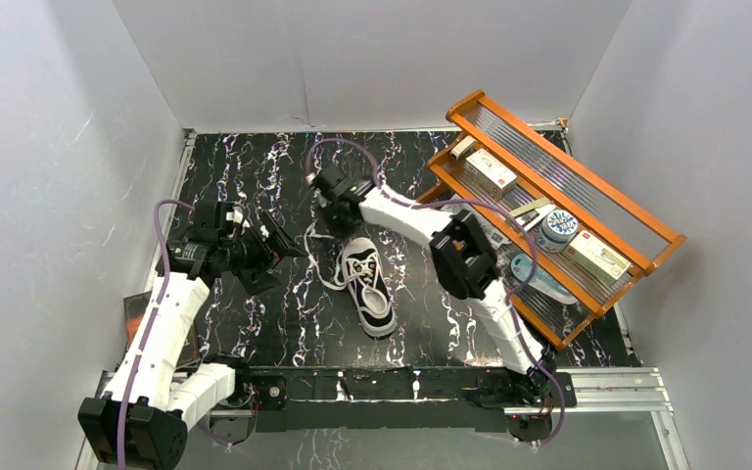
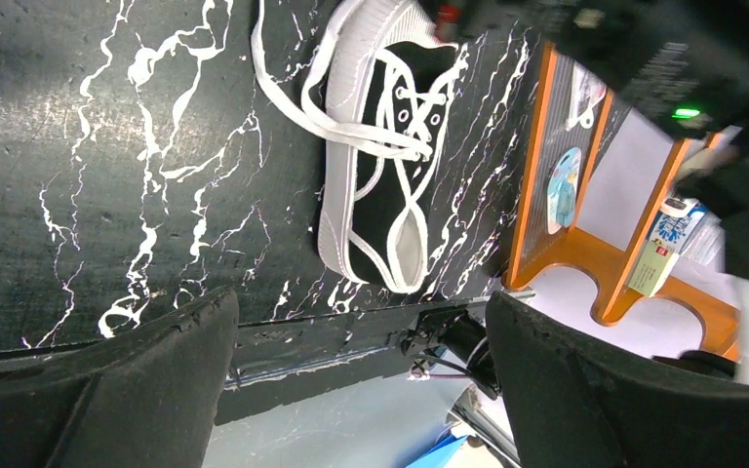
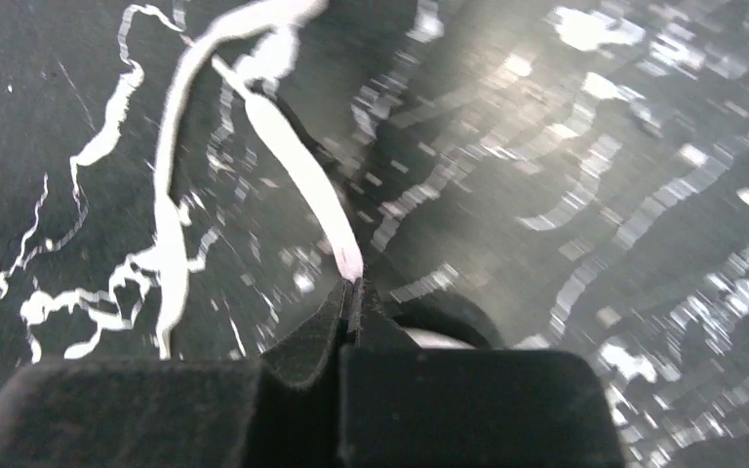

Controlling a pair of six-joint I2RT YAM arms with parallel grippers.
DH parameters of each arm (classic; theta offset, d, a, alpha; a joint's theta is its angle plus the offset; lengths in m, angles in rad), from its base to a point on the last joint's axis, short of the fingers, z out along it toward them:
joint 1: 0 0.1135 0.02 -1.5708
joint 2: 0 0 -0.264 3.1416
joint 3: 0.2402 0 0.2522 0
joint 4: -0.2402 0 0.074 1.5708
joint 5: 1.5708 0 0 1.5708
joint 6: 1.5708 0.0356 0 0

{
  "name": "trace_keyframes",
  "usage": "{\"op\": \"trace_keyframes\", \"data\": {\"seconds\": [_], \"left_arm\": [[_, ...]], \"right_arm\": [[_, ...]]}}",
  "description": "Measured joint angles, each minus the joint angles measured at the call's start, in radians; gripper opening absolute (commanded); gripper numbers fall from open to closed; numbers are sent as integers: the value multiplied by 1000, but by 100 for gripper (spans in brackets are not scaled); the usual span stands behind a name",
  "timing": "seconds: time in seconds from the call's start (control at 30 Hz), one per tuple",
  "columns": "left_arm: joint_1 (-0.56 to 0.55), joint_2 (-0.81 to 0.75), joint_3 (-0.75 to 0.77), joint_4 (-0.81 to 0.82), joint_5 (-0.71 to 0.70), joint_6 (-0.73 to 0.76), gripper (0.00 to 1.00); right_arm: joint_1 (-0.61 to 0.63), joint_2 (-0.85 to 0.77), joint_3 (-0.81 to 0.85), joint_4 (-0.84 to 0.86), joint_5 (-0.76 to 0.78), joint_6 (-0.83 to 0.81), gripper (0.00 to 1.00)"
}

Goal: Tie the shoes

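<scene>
Left fingers point(image 2: 137, 390) stand spread and empty at 9 o'clock of the sneaker point(image 1: 370, 284), which lies on the table point(image 1: 255, 176). Beyond its toe, at 11 o'clock, right fingers point(image 3: 317, 336) pinch one white lace point(image 3: 302, 185). You seem to be gathering laces; next, fetch the other with your left.

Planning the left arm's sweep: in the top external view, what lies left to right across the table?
left claw → black-and-white sneaker → orange wooden rack
</scene>
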State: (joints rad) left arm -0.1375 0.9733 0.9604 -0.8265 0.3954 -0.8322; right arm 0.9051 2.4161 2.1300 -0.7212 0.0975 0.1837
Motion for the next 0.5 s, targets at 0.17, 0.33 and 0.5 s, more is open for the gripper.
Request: {"op": "trace_keyframes", "data": {"seconds": [0.17,0.33,0.5], "left_arm": [[0,34,-42,62,26,-22,90],[0,100,-92,142,79,-53,86],[-2,206,-111,219,126,-69,81]], "right_arm": [[-146,-240,-197,53,-165,77,0],[-227,-536,-291,97,-162,113,0],[-194,-752,-359,116,-117,124,0]]}}
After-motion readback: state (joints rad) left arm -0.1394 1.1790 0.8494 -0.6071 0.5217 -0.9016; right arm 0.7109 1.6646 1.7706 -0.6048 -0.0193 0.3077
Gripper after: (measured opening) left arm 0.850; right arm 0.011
